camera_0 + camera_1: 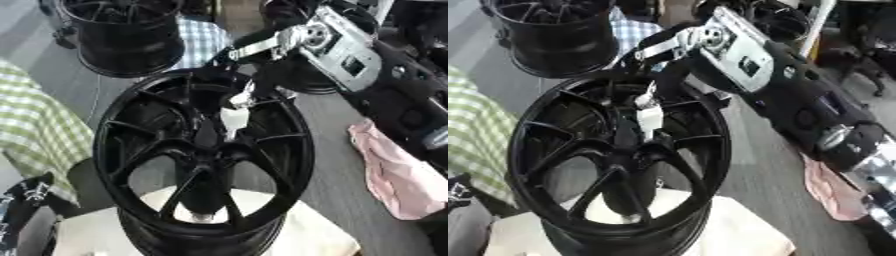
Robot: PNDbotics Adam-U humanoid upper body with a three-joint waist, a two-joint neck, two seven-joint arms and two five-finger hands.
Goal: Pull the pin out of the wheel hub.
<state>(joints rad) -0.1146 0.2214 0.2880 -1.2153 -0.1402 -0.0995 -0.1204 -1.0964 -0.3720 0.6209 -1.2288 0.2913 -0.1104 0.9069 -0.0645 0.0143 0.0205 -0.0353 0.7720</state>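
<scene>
A black multi-spoke wheel hub (203, 160) stands tilted on a white block (324, 235) in the middle. A white pin (234, 119) with a silvery upper end sticks up just above the hub's centre. My right arm comes in from the upper right. Its dark right hand (238, 75) reaches down over the hub's upper rim, with fingers curled at the pin's top. The fingertips blend into the black spokes. A black part with white marks in the lower left corner looks like my left hand (26, 194); it is far from the hub.
A second black wheel (122, 35) stands at the back left, with a blue checked cloth (203, 40) beside it. A green checked cloth (35, 125) covers the left side. A pink cloth (398, 180) lies on the grey floor at the right.
</scene>
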